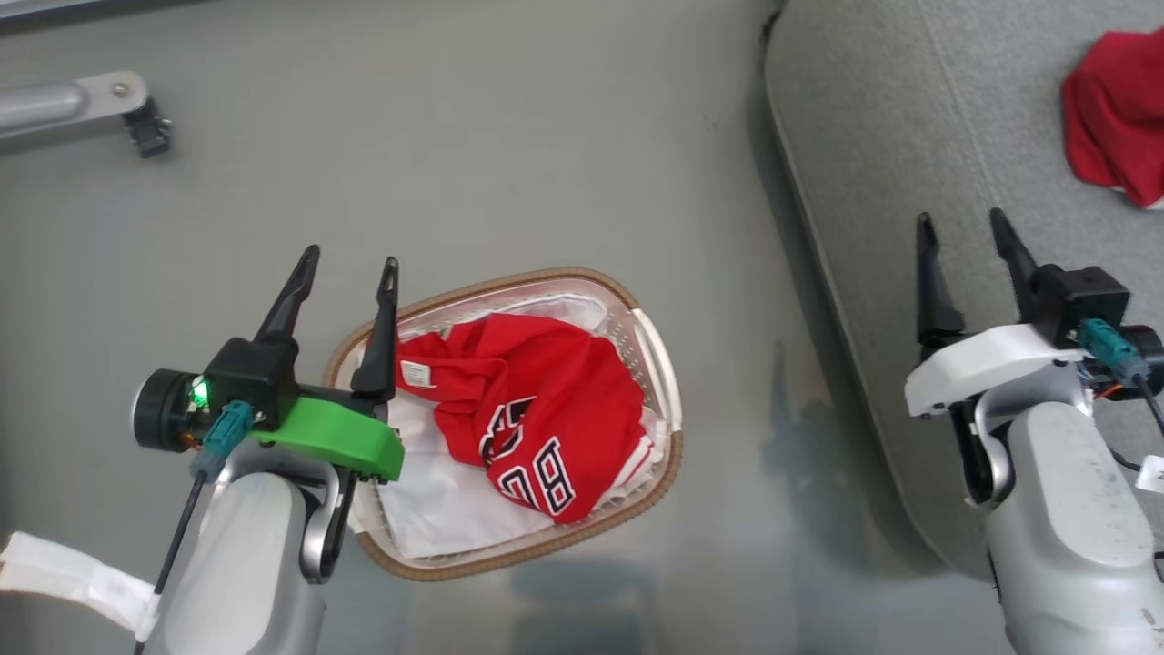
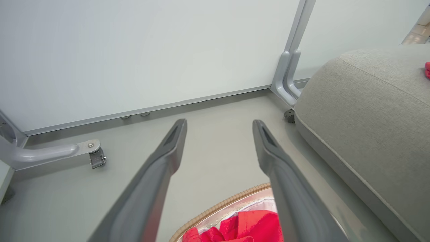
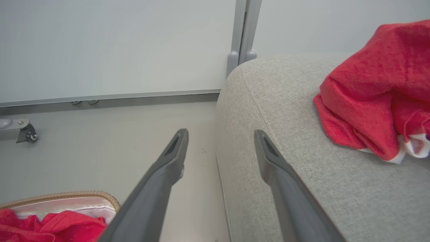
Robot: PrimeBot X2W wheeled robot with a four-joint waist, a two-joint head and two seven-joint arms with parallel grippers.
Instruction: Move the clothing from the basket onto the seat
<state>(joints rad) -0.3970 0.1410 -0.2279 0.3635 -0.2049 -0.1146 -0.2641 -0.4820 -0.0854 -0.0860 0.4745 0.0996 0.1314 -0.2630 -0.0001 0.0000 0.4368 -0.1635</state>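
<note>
Left claw (image 1: 353, 255) and right claw (image 1: 961, 216) gape; jersey (image 1: 536, 400) lies in basket (image 1: 546, 272).

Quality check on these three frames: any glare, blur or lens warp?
Head view: soft even light, jersey print in the basket sharp, dim reflections on the glossy floor. Left wrist view: wide-angle stretch, left pincer looms large and goes soft toward the bottom edge. Right wrist view: red garment on the seat grainy, slightly soft; no blown highlights.
</note>
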